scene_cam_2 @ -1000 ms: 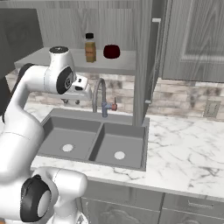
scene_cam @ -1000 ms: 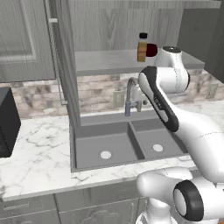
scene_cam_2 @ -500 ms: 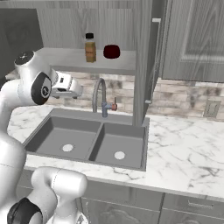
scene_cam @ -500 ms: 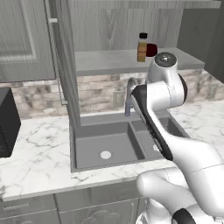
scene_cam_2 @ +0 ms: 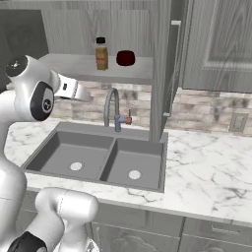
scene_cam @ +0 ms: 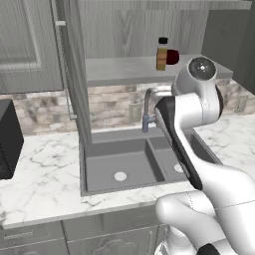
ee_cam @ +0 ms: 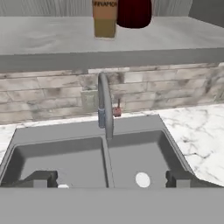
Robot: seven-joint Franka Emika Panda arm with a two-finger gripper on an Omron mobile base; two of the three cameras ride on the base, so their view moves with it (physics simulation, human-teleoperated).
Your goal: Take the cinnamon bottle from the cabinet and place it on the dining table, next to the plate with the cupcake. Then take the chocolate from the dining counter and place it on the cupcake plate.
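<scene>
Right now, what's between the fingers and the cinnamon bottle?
In the hand view, the faucet rises between the fingers and the cinnamon bottle on the shelf.

Double grey sink (scene_cam: 134, 167) in marble counter (scene_cam_2: 206, 179) — brick backsplash (scene_cam: 112, 107) behind.

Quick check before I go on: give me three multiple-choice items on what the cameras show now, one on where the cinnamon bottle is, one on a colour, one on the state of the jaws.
1. Where does the cinnamon bottle stand?
A. in the sink
B. on the cabinet shelf
C. on the counter right of the sink

2. What colour is the round jar beside it?
A. dark red
B. green
C. white

3. How do the jaws of the gripper stand?
A. shut on the bottle
B. shut on the tap
C. open, holding nothing

Answers: 1 B, it stands on the grey shelf above the tap. 2 A, both base views show it dark red. 3 C, the hand view shows the tips wide apart over the sink.
</scene>
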